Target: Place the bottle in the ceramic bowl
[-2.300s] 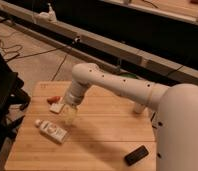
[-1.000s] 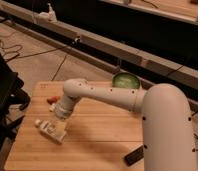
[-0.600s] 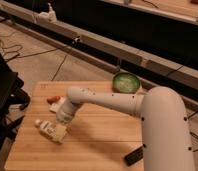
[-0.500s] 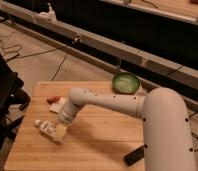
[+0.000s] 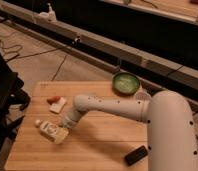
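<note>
The bottle (image 5: 48, 129) is small, white and flattish with a pale label, and lies on its side at the left of the wooden table (image 5: 102, 147). My gripper (image 5: 61, 134) has come down on the bottle's right end, with the white arm (image 5: 117, 107) stretching across the table to it. The ceramic bowl (image 5: 125, 83) is round and green and sits at the table's far edge, well to the right of the gripper.
A white napkin with a red item (image 5: 56, 103) lies just beyond the bottle. A dark flat object (image 5: 136, 154) lies near the front right. A black chair (image 5: 4, 95) stands to the left of the table. The rim of a white cup (image 5: 143, 94) shows behind the arm.
The arm has swung left and down from above the table's middle to the bottle, uncovering the green bowl. The bottle has stayed in place.
</note>
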Controlling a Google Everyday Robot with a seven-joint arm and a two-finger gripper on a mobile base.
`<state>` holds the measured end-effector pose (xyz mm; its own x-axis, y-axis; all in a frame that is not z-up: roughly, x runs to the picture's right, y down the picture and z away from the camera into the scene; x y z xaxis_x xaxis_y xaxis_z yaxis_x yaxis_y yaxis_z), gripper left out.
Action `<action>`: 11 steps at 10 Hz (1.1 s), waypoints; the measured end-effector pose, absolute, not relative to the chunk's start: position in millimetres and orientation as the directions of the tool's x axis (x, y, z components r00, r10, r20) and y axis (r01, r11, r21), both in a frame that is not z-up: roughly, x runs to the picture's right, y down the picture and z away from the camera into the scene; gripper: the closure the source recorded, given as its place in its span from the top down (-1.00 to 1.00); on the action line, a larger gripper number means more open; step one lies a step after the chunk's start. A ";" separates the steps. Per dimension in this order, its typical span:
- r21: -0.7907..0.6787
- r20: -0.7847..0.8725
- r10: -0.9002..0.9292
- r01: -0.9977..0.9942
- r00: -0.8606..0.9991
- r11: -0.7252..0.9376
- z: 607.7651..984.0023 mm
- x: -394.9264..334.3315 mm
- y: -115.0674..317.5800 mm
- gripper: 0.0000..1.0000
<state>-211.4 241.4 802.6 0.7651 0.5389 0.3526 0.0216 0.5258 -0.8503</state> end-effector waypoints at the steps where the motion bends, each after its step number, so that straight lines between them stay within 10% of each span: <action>1: -0.851 0.353 0.538 0.023 0.765 0.525 801.9 -211.9 244.5 0.56; 9: -0.824 0.388 0.501 0.048 0.774 0.564 799.8 -214.2 244.8 -0.95; 11: -0.812 0.403 0.490 0.054 0.773 0.581 798.3 -213.3 237.9 -1.00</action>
<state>-213.3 237.9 798.3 0.7728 0.4903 0.4029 0.0544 0.5814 -0.8118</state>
